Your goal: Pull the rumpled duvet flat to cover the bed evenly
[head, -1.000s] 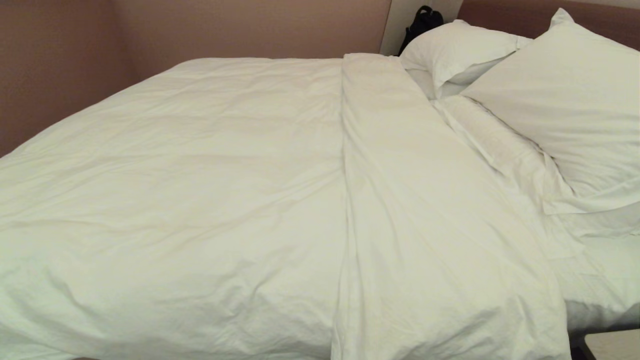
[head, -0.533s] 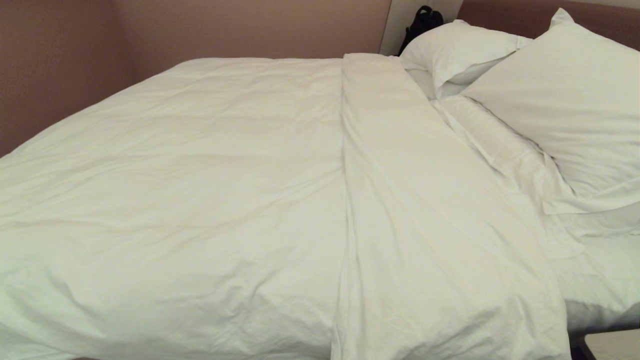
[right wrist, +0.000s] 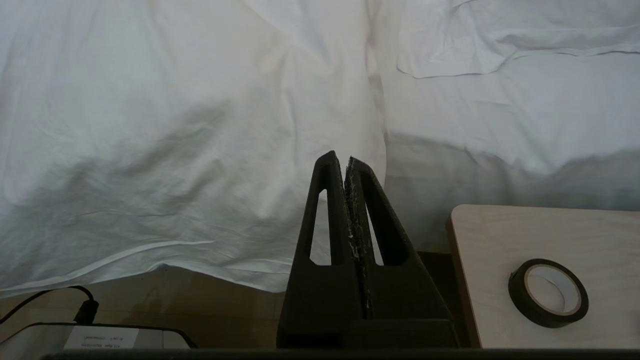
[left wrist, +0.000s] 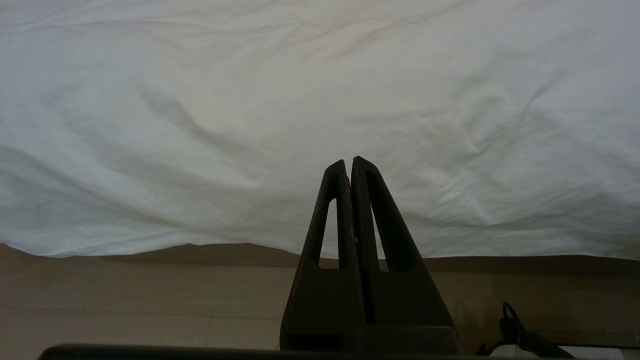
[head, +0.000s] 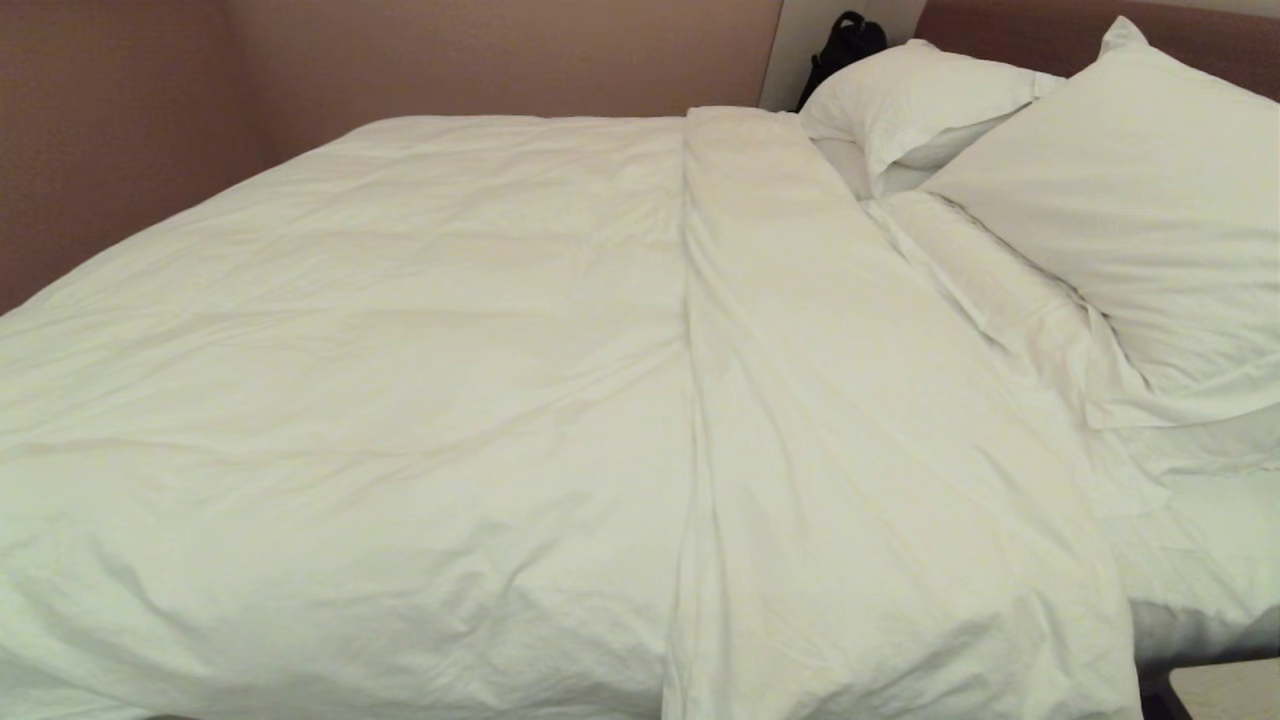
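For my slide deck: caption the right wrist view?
Right gripper, jaws shut, facing the hanging duvet, tape roll alongside.

One bed (head: pixel 1200 620). One duvet (head: pixel 400 400). Two pillows (head: pixel 925 100) (head: pixel 1130 200). Two grippers, left gripper (left wrist: pixel 350 162) and right gripper (right wrist: pixel 340 159). One tape roll (right wrist: pixel 548 292). One worktop (right wrist: pixel 495 260).

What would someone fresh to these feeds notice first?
The big white duvet blankets the bed, its top edge folded back in a band across the bed below two pillows at the headboard end. Both grippers, left and right, are shut and empty beside the duvet's hanging edge; a roll of black tape lies on a small pale table.
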Robot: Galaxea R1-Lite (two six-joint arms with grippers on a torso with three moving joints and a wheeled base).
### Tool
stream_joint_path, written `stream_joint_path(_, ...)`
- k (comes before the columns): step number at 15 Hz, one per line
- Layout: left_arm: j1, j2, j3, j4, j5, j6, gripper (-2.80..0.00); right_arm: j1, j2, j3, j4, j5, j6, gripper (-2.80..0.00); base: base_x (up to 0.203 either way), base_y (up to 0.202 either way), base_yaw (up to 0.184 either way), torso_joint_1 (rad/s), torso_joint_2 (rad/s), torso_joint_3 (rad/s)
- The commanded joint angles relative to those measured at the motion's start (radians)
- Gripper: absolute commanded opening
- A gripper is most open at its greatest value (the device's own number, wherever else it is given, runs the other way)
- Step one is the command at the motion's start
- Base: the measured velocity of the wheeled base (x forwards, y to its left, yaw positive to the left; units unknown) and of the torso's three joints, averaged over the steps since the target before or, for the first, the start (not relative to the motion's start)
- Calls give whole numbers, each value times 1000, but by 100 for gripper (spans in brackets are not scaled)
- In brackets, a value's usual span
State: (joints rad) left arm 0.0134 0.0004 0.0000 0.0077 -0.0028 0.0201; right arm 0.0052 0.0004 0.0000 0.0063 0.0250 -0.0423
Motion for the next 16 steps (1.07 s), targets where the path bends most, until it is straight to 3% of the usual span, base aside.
stream_joint_path(1, 0, 0, 0, 0, 0, 0, -280, -1, 0, 0, 1, 1, -1, -280, 0, 0, 0, 0, 0, 0)
stream_joint_path(9, 0, 0, 0, 0, -2, 1, -280, -1, 0, 0, 1, 1, -1, -280, 1, 8, 0, 0, 0, 1)
stream_joint_path(16, 0, 0, 0, 0, -2, 3, -280, -1, 0, 0, 0, 1, -1, -280, 0, 181, -1, 3, 1, 1)
